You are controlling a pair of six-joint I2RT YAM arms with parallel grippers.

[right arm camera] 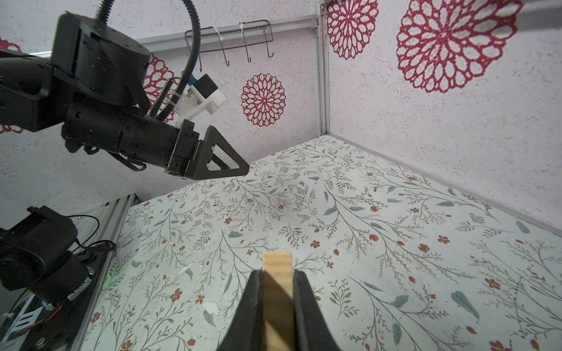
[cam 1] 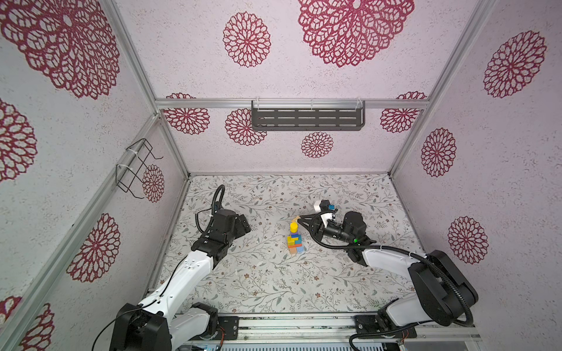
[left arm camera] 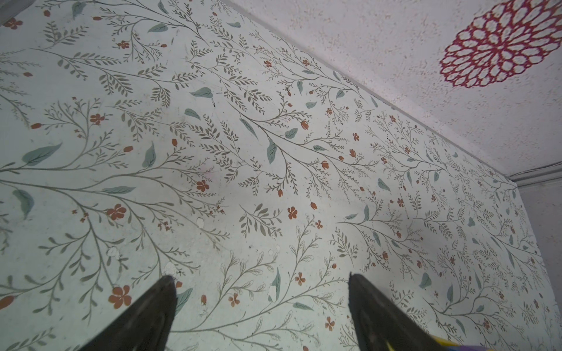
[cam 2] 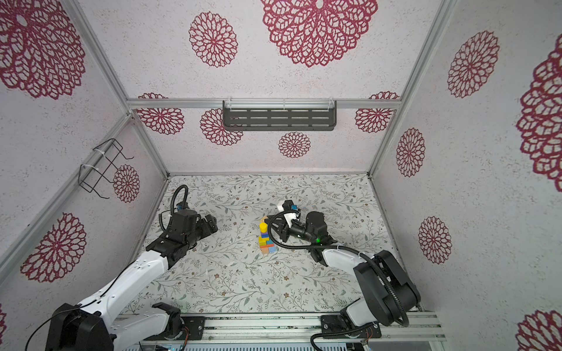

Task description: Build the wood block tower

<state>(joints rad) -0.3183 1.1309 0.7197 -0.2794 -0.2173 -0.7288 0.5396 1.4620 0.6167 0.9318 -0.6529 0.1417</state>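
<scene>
The wood block tower (cam 1: 294, 241) (cam 2: 266, 241) stands mid-table in both top views, a stack of tan, orange, light blue, yellow and blue blocks topped by a yellow cylinder (cam 1: 293, 226). My right gripper (cam 1: 300, 217) (right arm camera: 277, 275) is shut on a tan block (cam 1: 295, 218) (right arm camera: 277, 263), just above the cylinder's top. The tower itself is out of the right wrist view. My left gripper (cam 1: 244, 225) (left arm camera: 261, 281) hovers open to the left of the tower, with only the floral table between its fingers (left arm camera: 158, 304).
A black slotted shelf (cam 1: 307, 118) hangs on the back wall and a wire rack (cam 1: 137, 167) on the left wall. The aluminium rail (cam 1: 304, 326) with both arm bases runs along the table's front edge. Walls close in three sides.
</scene>
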